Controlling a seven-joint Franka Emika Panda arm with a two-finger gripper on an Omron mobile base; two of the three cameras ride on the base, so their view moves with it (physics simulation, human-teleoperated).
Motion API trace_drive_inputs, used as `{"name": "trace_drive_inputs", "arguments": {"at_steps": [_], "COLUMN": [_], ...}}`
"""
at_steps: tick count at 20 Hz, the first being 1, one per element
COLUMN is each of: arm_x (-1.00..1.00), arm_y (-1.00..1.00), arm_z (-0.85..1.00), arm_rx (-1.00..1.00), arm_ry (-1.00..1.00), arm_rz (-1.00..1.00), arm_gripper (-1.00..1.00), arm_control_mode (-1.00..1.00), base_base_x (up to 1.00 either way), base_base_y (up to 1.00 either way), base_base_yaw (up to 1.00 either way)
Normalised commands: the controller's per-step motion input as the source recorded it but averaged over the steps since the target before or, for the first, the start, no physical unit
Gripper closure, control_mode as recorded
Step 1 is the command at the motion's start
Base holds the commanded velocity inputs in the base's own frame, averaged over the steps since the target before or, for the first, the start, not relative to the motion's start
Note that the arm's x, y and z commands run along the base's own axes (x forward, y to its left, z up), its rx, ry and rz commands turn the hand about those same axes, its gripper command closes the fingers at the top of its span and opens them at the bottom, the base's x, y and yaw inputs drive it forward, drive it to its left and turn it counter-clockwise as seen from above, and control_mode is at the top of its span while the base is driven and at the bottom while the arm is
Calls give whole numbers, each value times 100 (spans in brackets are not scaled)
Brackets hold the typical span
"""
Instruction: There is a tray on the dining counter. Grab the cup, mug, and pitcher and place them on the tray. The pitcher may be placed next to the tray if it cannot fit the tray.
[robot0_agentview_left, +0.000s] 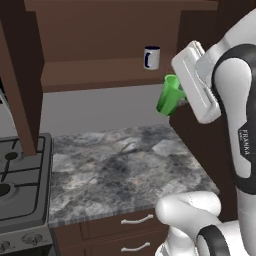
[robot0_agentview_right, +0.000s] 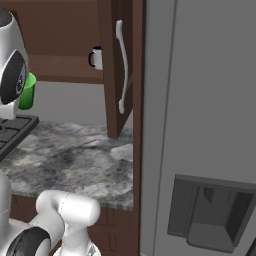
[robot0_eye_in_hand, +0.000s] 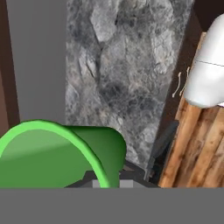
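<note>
On your left in the left base view sits the stove (robot0_agentview_left: 15, 185), and beside it the marbled worktop (robot0_agentview_left: 120, 170) with drawers under it. Above, on the wooden shelf (robot0_agentview_left: 100, 70), the mug (robot0_agentview_left: 151, 57) stands upright, not yet fetched. Further right, the cup (robot0_agentview_left: 169, 95) hangs tilted in the air above the worktop's far right corner, carried by the claw (robot0_eye_in_hand: 109, 183), which is closed nearly all the way on the cup's wall near the rim, as the hand view shows. So you are in the carrying step for the cup. Next, I judge you must turn the cup upright and lower it onto the worktop's corner; keep the grip firm, as the tilted cup could slip.
</note>
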Motion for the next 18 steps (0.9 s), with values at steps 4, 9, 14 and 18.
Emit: {"name": "trace_drive_inputs", "arguments": {"at_steps": [4, 9, 14, 18], "arm_x": [-52, -28, -27, -36], "arm_y": [0, 0, 0, 0], "arm_z": [-25, -3, 0, 0], "arm_rx": [-8, -14, -25, -23], "arm_ry": [0, 2, 8, 14], "arm_rz": [27, 30, 15, 12], "arm_gripper": [100, 100, 100, 100], "arm_control_mode": [-100, -100, -100, -100], "base_base_x": [0, 0, 0, 0], "base_base_y": [0, 0, 0, 0], "base_base_yaw": [0, 0, 0, 0]}}
